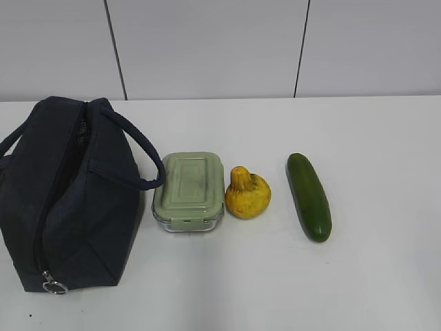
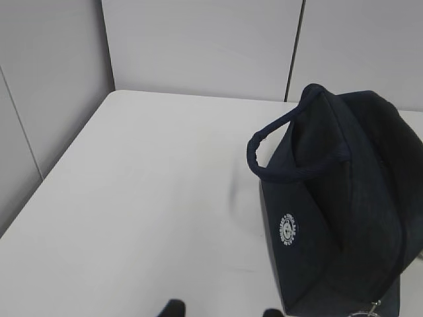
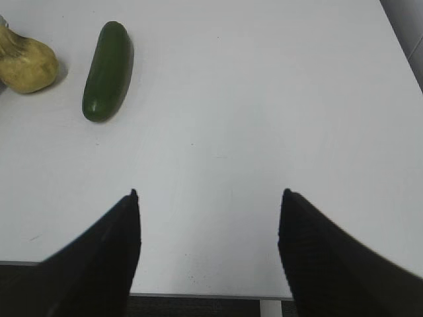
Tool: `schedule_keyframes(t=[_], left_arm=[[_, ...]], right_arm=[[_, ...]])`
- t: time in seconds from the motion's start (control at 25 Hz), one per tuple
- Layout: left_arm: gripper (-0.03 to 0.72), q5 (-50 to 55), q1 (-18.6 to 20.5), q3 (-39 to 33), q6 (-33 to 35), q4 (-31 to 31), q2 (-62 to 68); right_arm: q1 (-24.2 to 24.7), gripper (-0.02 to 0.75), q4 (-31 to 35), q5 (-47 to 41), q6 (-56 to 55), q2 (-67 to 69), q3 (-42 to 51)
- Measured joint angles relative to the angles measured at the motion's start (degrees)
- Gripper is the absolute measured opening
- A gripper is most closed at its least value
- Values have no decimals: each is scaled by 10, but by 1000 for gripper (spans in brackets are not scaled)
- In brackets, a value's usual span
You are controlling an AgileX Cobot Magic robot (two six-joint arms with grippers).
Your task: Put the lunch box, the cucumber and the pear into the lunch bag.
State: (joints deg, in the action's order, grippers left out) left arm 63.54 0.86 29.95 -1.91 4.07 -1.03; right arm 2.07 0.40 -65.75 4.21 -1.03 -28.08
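cucumber (image 1: 309, 196) long axis front-back; right gripper (image 3: 208, 198) jaws apart, left gripper (image 2: 220, 309) prob apart too.

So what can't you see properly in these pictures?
- Exterior view: the dark navy fabric lunch bag is cut off at the left edge; its inside is hidden by its own fabric.
- Left wrist view: the left gripper shows only its fingertips at the bottom edge.
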Motion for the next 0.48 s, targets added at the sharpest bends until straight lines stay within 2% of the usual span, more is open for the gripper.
schedule_keyframes(t=[0.48], left_arm=[[228,0,0,0,0,0,0]], right_arm=[[0,506,3,0,0,0,0]])
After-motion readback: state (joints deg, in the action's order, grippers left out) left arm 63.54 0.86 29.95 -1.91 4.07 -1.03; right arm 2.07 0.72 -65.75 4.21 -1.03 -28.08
